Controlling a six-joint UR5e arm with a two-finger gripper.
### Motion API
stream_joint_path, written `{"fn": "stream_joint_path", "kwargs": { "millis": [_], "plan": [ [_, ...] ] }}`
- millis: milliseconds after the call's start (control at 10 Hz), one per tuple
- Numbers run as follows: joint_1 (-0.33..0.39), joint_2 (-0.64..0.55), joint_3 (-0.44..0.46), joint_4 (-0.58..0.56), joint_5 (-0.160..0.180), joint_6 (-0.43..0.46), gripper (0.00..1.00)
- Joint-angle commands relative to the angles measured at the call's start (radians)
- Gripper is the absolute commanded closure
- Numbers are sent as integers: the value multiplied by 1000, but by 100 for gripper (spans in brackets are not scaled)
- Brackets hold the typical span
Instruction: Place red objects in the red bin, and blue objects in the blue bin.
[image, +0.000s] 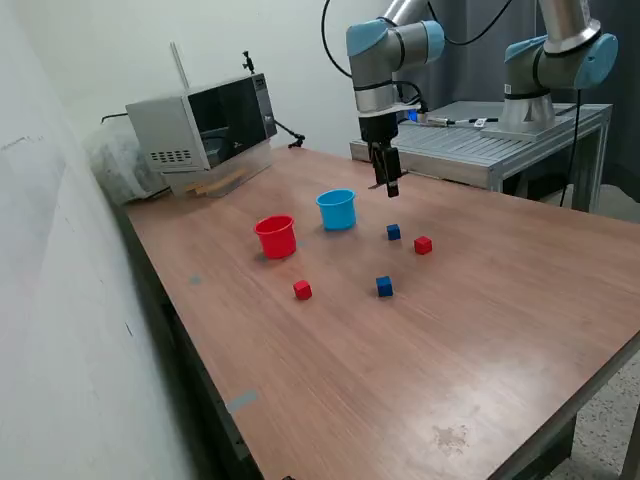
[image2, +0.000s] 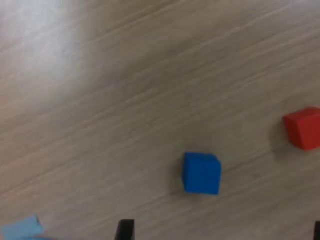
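Place: a robotics lab or test room.
Arms: a UR-type arm with light-blue joint caps hangs over the surface; a second such arm stands at the far right in the exterior view.
Mount: a ribbed metal bench carries the arms' bases, cables trailing across it.
Surface: a large wood-grain surface against a plain white wall.
Odd item: a microwave oven at the far left corner.

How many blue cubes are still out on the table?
2. One blue cube lies just below the end effector, beside a red cube. The other blue cube sits nearer the camera. Neither is in the blue cup, though its inside isn't fully visible.
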Motion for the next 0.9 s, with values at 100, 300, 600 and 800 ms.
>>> {"fn": "stream_joint_path", "kwargs": {
  "millis": [100,300,600,800],
  "plan": [
    [12,19,70,-85,0,27,0],
    [36,48,67,-91,0,28,0],
    [58,101,55,-114,0,28,0],
    [56,137,53,-143,-8,26,0]
  ]
}}
